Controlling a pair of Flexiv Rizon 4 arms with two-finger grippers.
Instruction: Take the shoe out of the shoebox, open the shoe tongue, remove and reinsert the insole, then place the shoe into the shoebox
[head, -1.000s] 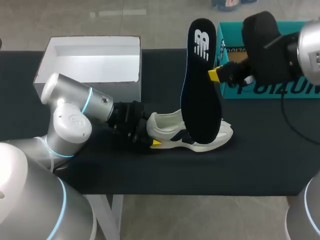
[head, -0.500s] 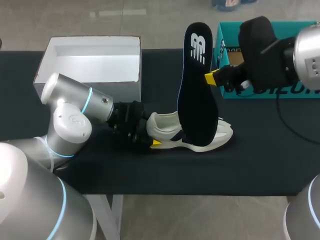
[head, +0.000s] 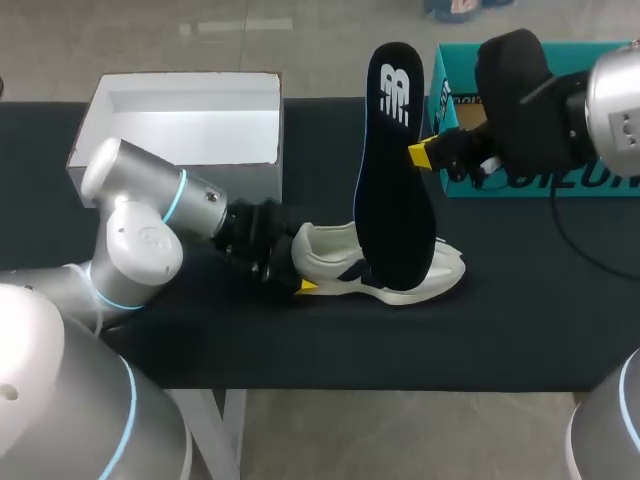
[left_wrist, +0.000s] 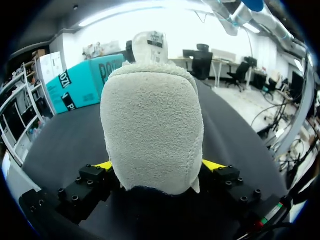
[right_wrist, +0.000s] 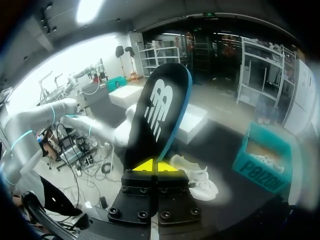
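Over the last second the right gripper (head: 425, 152) has carried the insole (head: 393, 180) a little toward the heel end of the shoe (head: 385, 270), and the insole's top has drifted with it. The shoe has not shifted. The left gripper (left_wrist: 159, 167) stays clamped on the shoe's heel, one yellow tip on each side.

The right gripper is pinched tight on the insole's edge. The insole stands nearly upright over the middle of the shoe, its lower end in the air well above the shoe.

There is one shoe, lying on the black table (head: 300, 340), and one insole. There are two boxes: a white box (head: 180, 125) beyond the shoe's heel and a teal box (head: 540, 120) beyond its toe.
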